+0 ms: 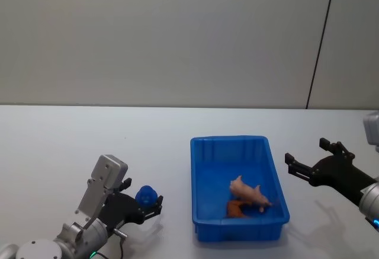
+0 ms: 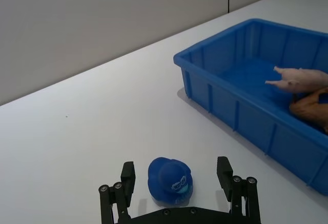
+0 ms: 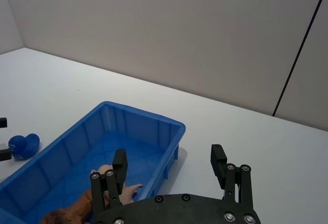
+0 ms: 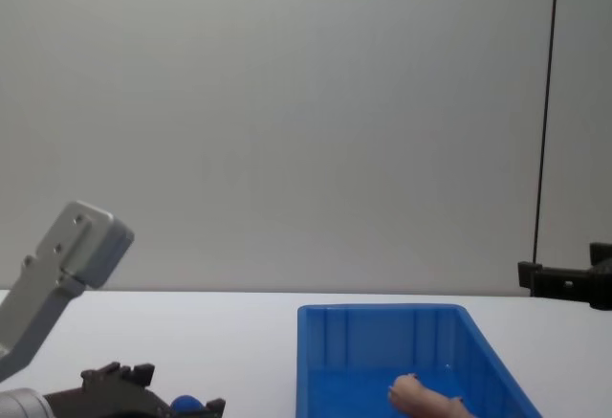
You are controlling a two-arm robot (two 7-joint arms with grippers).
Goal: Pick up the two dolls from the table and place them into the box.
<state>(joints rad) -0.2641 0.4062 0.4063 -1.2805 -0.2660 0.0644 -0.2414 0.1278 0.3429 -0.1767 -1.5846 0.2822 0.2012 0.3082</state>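
Observation:
The bright blue rounded doll (image 1: 145,195) sits on the white table (image 1: 71,146), left of the box. My left gripper (image 1: 144,192) is open around it, one finger on each side with a gap to each (image 2: 175,166). The peach doll (image 1: 249,192) lies inside the blue box (image 1: 228,141), toward its near right corner. My right gripper (image 1: 305,150) hovers open to the right of the box with nothing between its fingers. In the right wrist view, the right gripper (image 3: 168,155) looks over the box rim (image 3: 143,115) at the peach doll (image 3: 110,180).
A brown soft item (image 1: 235,210) lies in the box beside the peach doll. A grey wall rises behind the table's far edge. Bare tabletop stretches around the box on all sides.

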